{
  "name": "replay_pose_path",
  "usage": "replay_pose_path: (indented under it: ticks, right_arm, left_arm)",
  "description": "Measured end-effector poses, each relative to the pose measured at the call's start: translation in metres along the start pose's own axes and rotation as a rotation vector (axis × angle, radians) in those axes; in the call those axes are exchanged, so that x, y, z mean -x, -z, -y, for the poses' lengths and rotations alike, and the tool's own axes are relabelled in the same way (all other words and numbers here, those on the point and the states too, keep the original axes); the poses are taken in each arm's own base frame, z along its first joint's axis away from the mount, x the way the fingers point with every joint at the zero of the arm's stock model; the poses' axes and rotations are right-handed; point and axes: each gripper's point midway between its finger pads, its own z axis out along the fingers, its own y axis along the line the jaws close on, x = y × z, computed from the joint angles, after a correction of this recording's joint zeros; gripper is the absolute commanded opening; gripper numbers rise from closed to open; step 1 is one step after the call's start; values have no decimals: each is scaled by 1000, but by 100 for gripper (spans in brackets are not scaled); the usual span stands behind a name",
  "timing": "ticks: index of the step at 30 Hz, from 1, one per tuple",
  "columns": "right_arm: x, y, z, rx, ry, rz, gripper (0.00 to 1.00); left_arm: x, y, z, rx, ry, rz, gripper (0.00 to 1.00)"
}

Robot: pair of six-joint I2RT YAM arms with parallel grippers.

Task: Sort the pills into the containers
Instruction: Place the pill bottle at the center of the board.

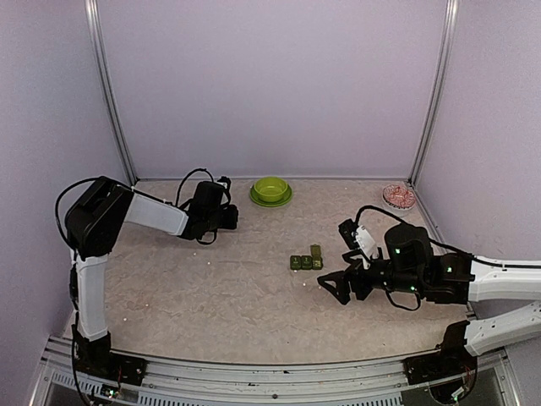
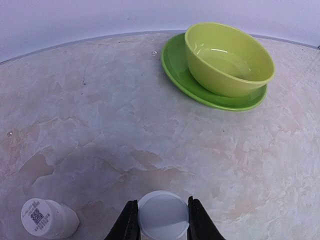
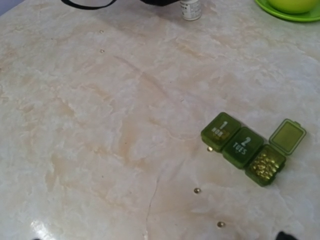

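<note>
Lilac walls (image 1: 270,85) close in a mottled beige surface (image 1: 254,321). At the far left, our left hand (image 1: 229,217) is closed on a round white cap (image 2: 163,214), one dark finger (image 2: 127,224) pressed to each side of it. A small white bottle (image 2: 48,218) stands on the surface just to its left. Ahead and to the right, a lime bowl (image 2: 230,57) sits on a green plate (image 2: 176,67) near the back wall. Our right hand (image 1: 333,288) hovers low at the right with its fingers spread wide and nothing between them. The pill box (image 3: 243,148) lies on the surface just beyond this hand, well apart from the left one. The compartments marked 1 and 2 are closed. The third has its lid (image 3: 287,136) flipped back and holds a heap of pills (image 3: 265,165). One loose pill (image 3: 210,148) lies against the near edge of the box, beside compartment 1. Two more (image 3: 197,190) lie on the surface close by, on the near side. A few others are scattered farther left, towards the bottle.
</note>
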Motion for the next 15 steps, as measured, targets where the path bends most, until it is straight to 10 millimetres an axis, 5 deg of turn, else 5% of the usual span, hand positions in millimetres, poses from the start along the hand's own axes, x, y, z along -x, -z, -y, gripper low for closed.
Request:
replay_pose_path:
  ticks: [15]
  right_arm:
    - [-14,-14,14,-29,-38,-51,100]
  left_arm:
    - [0,-1,0,-8,-16,-7,90]
